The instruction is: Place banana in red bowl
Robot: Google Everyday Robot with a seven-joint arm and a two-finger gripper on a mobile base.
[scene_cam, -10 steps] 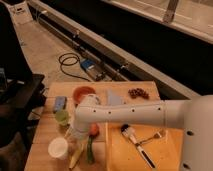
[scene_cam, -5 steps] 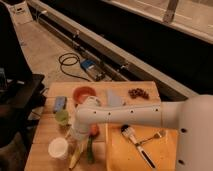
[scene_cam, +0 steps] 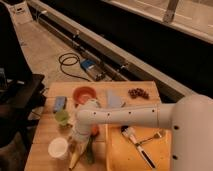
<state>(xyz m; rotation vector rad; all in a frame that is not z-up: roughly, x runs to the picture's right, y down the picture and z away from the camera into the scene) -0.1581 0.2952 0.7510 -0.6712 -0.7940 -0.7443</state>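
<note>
The arm reaches across the table (scene_cam: pixel 46 131) with the gripper (scene_cam: pixel 80 141) low at the front left, right over the banana (scene_cam: pixel 74 159); whether it grasps the fruit cannot be told. The banana lies between a white cup (scene_cam: pixel 58 148) and a green vegetable (scene_cam: pixel 90 153), well apart from the red bowl (scene_cam: pixel 84 95)

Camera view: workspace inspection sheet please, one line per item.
Surface: light wooden table, crowded.
Job's things: pale-yellow curved banana at the near edge; round orange-red bowl at the far side, looks empty.
Clutter: white cup, dark green slender vegetable, blue block, yellow rectangular bin holding a brush.
Grippers: the hand sits low over the banana's far end.
Cables: black coiled cable on the floor.
Surroundings: grey floor beyond the table; no people seen.
</note>
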